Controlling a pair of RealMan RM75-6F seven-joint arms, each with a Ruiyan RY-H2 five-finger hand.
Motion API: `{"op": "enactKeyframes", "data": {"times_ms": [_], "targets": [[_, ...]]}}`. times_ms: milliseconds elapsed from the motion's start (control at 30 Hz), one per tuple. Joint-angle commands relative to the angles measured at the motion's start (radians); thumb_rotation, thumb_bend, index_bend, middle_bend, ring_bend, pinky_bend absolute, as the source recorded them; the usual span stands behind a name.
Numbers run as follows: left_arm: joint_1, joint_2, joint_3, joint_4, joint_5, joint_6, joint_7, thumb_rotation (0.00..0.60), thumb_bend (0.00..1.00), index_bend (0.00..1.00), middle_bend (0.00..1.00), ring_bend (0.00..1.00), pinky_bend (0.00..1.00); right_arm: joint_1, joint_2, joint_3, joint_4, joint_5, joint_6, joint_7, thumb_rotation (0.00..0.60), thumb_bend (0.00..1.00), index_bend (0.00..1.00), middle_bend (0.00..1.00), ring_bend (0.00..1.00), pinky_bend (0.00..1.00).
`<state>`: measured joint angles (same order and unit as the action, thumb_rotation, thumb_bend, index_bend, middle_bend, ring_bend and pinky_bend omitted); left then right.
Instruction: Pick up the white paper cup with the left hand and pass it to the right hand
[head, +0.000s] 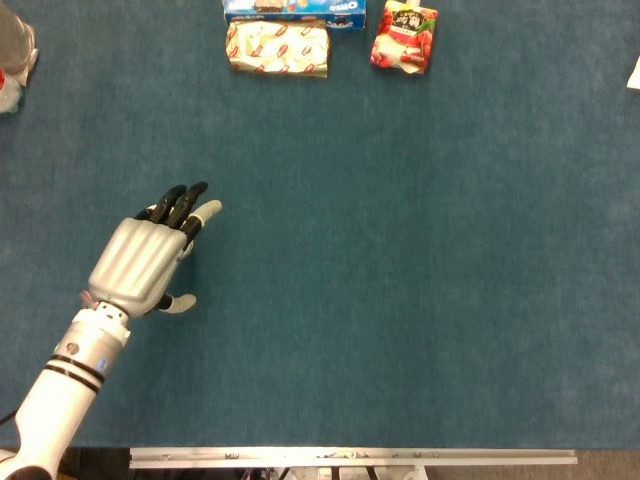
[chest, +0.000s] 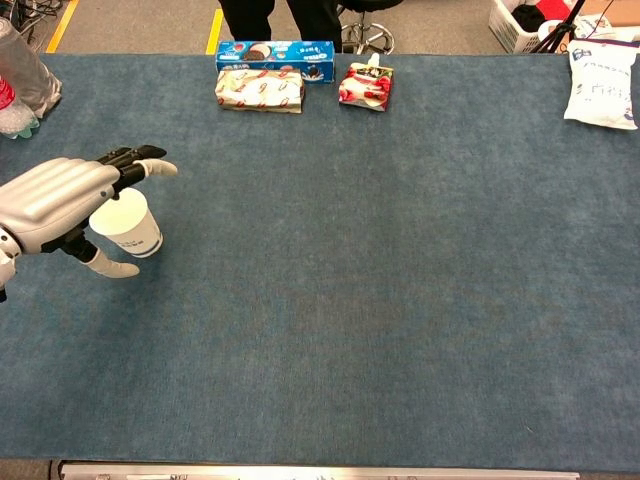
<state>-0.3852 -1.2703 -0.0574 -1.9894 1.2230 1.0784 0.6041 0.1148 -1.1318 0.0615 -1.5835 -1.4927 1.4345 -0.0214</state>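
The white paper cup (chest: 131, 229) stands upright on the blue table at the left, tapering down to its base. My left hand (chest: 55, 195) reaches around it from the left with the fingers stretched out over the rim's far side and the thumb down by the near side. The fingers are spread and not closed on the cup. In the head view the left hand (head: 145, 262) lies over the cup and hides it. My right hand shows in neither view.
At the table's far edge lie a blue biscuit box (chest: 275, 50), a wrapped snack pack (chest: 258, 90) and a red pouch (chest: 366, 84). A white bag (chest: 602, 85) sits far right; plastic bottles (chest: 22, 80) sit far left. The table's metal front edge (head: 350, 457) runs below.
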Motion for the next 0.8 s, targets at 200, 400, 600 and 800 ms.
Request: {"op": "enactKeyframes", "data": {"times_ms": [200, 400, 600, 800], "targets": [[-0.057, -0.028, -0.010, -0.007, -0.110, 0.013, 0.105, 0.600, 0.00, 0.09, 0.00, 0.00, 0.16, 0.003, -0.004, -0.002, 0.004, 0.001, -0.009, 0.002, 0.600, 0.26, 0.21, 0.23, 0.32, 0.48], [-0.088, -0.042, -0.009, 0.019, -0.178, 0.013, 0.131, 0.600, 0.00, 0.09, 0.00, 0.00, 0.16, 0.004, -0.007, -0.006, 0.001, 0.002, -0.017, -0.001, 0.600, 0.26, 0.21, 0.23, 0.32, 0.48], [-0.121, -0.066, -0.010, 0.044, -0.268, 0.030, 0.183, 0.600, 0.00, 0.09, 0.00, 0.00, 0.16, 0.006, -0.011, -0.009, 0.003, 0.009, -0.028, -0.001, 0.600, 0.26, 0.21, 0.23, 0.32, 0.48], [-0.157, -0.091, -0.011, 0.065, -0.343, 0.038, 0.218, 0.600, 0.00, 0.10, 0.00, 0.00, 0.16, 0.004, -0.013, -0.012, 0.006, 0.013, -0.033, 0.000, 0.600, 0.26, 0.21, 0.23, 0.32, 0.48]]}}
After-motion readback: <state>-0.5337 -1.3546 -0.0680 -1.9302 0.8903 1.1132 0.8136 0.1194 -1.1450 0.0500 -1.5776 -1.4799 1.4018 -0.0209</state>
